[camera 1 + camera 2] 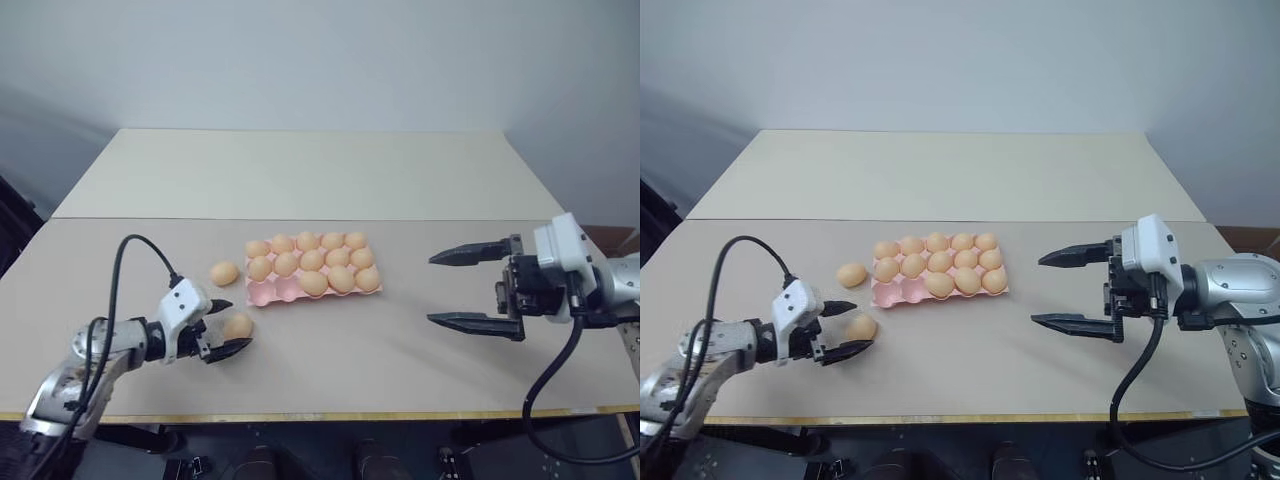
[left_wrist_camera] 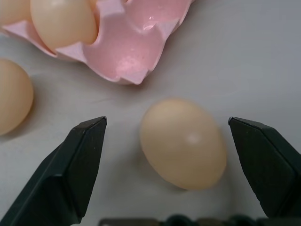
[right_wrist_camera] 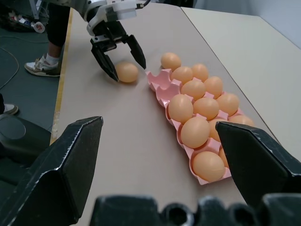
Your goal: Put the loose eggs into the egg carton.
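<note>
On the tan table (image 1: 420,360), a loose egg (image 1: 238,326) is bracketed by the wide-spread left gripper (image 1: 222,328), positioned for a pinch; the egg carton (image 1: 262,293) lies just beyond with empty near cups, while the right gripper (image 1: 465,290) is held wide and clear.

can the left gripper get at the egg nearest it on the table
Probably yes. The left gripper is open with its fingers on either side of that loose egg, and nothing stands between them; the egg carton sits just beyond.
</note>
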You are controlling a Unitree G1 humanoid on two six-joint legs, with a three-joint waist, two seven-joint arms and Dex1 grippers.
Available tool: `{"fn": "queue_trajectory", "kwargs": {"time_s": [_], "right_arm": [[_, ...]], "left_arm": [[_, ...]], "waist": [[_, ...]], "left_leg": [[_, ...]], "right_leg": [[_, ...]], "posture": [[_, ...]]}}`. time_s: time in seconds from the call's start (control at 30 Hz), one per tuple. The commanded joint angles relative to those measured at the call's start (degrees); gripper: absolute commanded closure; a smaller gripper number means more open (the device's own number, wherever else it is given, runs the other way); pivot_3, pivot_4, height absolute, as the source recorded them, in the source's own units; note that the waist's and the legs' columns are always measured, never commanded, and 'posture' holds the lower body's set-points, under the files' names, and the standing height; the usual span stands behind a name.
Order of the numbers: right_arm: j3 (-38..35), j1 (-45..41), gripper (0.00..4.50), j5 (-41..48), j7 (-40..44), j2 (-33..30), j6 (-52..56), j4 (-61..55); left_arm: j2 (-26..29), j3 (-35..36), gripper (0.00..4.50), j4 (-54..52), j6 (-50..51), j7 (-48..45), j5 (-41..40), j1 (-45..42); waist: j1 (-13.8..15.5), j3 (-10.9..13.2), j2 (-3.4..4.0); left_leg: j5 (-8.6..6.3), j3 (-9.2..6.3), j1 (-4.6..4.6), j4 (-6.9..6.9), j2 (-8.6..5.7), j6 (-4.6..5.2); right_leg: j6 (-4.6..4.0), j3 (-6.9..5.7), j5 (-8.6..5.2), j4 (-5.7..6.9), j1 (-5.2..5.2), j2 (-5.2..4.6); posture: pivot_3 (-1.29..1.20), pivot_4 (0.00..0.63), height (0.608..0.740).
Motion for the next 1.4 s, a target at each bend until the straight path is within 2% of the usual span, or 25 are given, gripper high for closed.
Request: {"fn": "queue_trajectory", "kwargs": {"time_s": [0.03, 0.17, 0.23, 0.27, 0.43, 0.53, 0.67, 0.87, 1.03, 1.27, 1.4], "right_arm": [[-1.4, -0.3, 0.0, 1.2, -0.5, -0.1, -1.5, -1.9], [-1.5, -0.1, 0.0, 1.5, -1.1, -0.1, -1.4, -2.5], [-1.6, 0.1, 0.0, 1.7, -1.4, -0.1, -1.2, -2.7], [-1.7, 0.3, 0.0, 1.8, -1.5, 0.0, -1.2, -2.9], [-1.9, 1.1, 0.0, 2.0, -2.0, -0.1, -1.3, -3.2], [-1.4, 0.7, 0.0, 1.9, -2.5, 0.1, -1.5, -2.9], [-0.7, 0.0, 0.0, 1.7, -3.0, 0.5, -1.6, -2.8], [-1.0, 0.3, 0.0, 1.9, -3.8, 0.5, -1.7, -3.5], [-2.0, 1.3, 0.0, 2.4, -4.5, 0.3, -1.3, -4.8], [-2.9, 2.6, 0.0, 3.2, -5.8, 0.4, -0.9, -6.1], [-2.3, 2.4, 0.0, 3.3, -6.3, 0.7, -1.1, -6.0]], "left_arm": [[-1.7, -1.5, 0.4, 0.4, 2.2, 2.4, 0.8, -2.7], [-2.5, -2.3, 1.59, 0.4, 3.3, 2.9, 1.2, -3.9], [-1.2, -1.4, 2.27, -0.2, 3.7, 2.4, 1.1, -3.5], [-0.1, -0.5, 2.42, -0.7, 3.6, 1.3, 0.5, -3.0], [5.4, 5.4, 2.44, -3.0, 2.3, -6.6, -5.1, -1.1], [6.6, 8.7, 2.44, -3.7, -0.6, -15.6, -12.2, -4.1], [1.1, 4.1, 2.44, -1.5, -1.4, -12.7, -11.2, -12.1], [-9.2, -5.6, 2.44, 9.1, -6.8, -9.2, -2.8, -23.2], [-14.1, -9.8, 2.44, 18.5, -12.3, -6.6, 3.8, -28.1], [-15.1, -8.7, 0.14, 21.2, -15.1, -8.2, 3.5, -29.5], [-14.2, -6.4, 0.03, 19.0, -14.5, -7.0, 2.8, -29.1]], "waist": [[0.1, 0.0, 0.0], [0.1, 0.0, 0.0], [0.0, 0.0, 0.0], [-0.1, 0.0, 0.0], [-0.2, 0.0, 0.0], [0.2, 0.0, 0.0], [1.3, 0.0, 0.01], [1.6, 0.0, 0.01], [1.2, 0.0, 0.01], [1.4, 0.0, 0.01], [1.4, 0.0, 0.01]], "left_leg": [[0.0, -0.02, 0.0, 0.0, 0.0, 0.0], [0.0, -0.03, 0.0, 0.01, -0.01, 0.0], [0.0, -0.03, 0.0, 0.01, -0.01, 0.0], [0.0, -0.03, 0.0, 0.01, -0.01, 0.0], [0.0, -0.03, 0.01, 0.0, 0.01, 0.0], [0.0, -0.01, 0.0, 0.01, 0.0, 0.0], [0.0, -0.02, 0.03, 0.03, -0.03, 0.0], [0.0, -0.04, -0.06, 0.05, -0.08, 0.0], [0.01, -0.05, -0.03, 0.05, -0.08, 0.01], [0.01, -0.05, -0.05, 0.06, -0.08, 0.01], [0.01, -0.06, -0.05, 0.06, -0.08, 0.01]], "right_leg": [[0.0, -0.01, 0.0, 0.0, 0.01, 0.0], [0.01, -0.01, 0.0, 0.0, 0.01, 0.0], [0.01, -0.01, 0.0, 0.0, 0.01, 0.0], [0.01, -0.01, 0.01, 0.01, 0.01, 0.0], [0.0, -0.01, 0.01, 0.02, -0.01, 0.01], [0.01, -0.02, 0.0, 0.01, 0.0, -0.01], [0.01, -0.06, 0.0, 0.0, 0.06, -0.02], [0.04, -0.03, 0.03, -0.05, 0.05, -0.02], [0.03, 0.0, 0.04, -0.01, 0.05, -0.01], [0.05, 0.0, 0.05, -0.01, 0.04, -0.01], [0.05, -0.01, 0.05, -0.01, 0.04, -0.01]], "posture": [[0.0, 0.15, 0.74], [0.0, 0.15, 0.74], [0.0, 0.15, 0.74], [0.0, 0.15, 0.74], [0.0, 0.15, 0.74], [0.0, 0.15, 0.74], [0.0, 0.15, 0.74], [0.0, 0.15, 0.74], [0.0, 0.15, 0.74], [0.0, 0.15, 0.74], [0.0, 0.15, 0.74]]}}
